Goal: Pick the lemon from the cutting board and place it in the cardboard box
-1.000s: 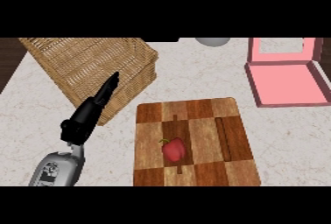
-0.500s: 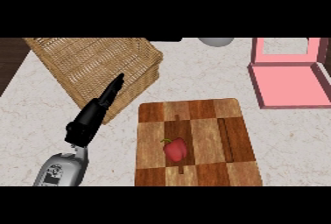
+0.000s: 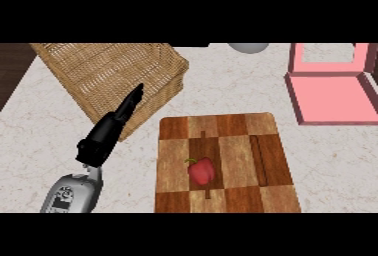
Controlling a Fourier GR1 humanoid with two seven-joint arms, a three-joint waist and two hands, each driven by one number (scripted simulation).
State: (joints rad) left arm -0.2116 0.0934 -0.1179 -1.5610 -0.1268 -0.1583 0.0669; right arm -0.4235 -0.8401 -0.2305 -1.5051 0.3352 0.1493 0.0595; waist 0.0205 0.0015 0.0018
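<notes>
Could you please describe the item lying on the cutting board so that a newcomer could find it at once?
Find the wooden checkered cutting board on the pale counter, right of the left hand. Near its middle lies a small red fruit with a green stem. It is the only object on the board and looks red, not lemon yellow.

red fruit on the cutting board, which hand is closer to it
Left. The left hand hovers over the counter just left of the cutting board, up-left of the red fruit. The right hand is out of view.
</notes>
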